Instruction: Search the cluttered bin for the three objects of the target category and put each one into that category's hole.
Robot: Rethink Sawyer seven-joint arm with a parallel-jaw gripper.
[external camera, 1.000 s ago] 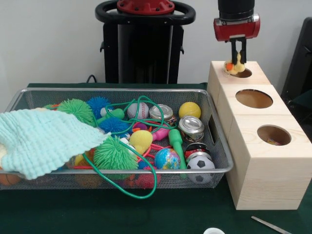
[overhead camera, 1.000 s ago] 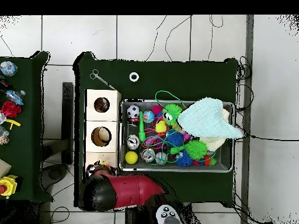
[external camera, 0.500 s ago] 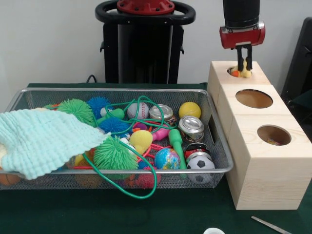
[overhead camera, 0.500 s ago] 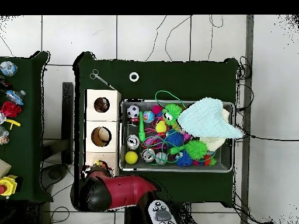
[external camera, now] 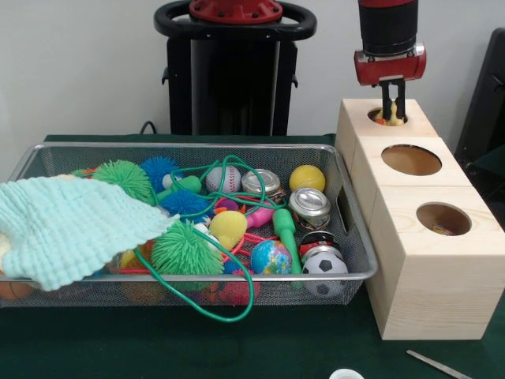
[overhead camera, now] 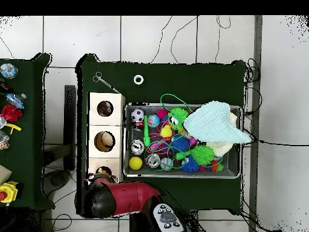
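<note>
My gripper hangs over the wooden box, its tips dipped into the far hole. It is shut on a small yellow and orange toy that sits mostly below the hole's rim. The two nearer holes are uncovered. From overhead, the red arm hides the gripper over the far hole. The wire bin holds balls, spiky balls, cans and a green cord, with a mint cloth draped over one end.
Metal tweezers and a white ring lie on the green table near the box. A second table with loose toys stands off to the side in the overhead view.
The gripper has shifted over the far hole and come down, lowering the yellow toy from above the rim into the hole.
</note>
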